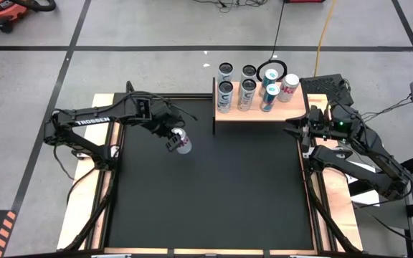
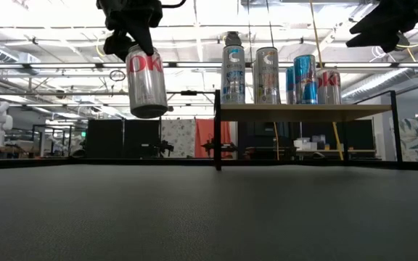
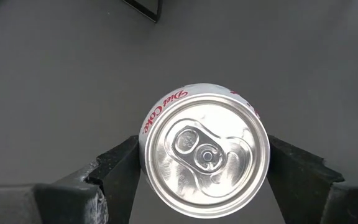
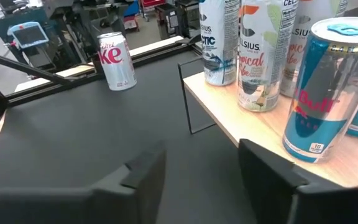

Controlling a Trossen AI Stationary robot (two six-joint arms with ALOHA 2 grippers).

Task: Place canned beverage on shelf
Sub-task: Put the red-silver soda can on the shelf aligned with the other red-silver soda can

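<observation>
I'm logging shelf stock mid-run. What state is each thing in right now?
Diet Coke can: upright, unopened, held above the black mat.
Left gripper: shut on the can's sides.
Right gripper: open, empty, by the shelf's edge.
Shelf: holds seven upright cans.
Red Bull can: upright, unopened, near the shelf's edge.

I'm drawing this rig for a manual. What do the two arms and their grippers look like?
Both arms are dark, nearly black, built of jointed tubular links. The left arm carries white TROSSEN lettering along one link. The right arm shows a small green light near its wrist and thin black cables beside it. The left gripper and right gripper each have two flat, blocky matte-black fingers.
</observation>
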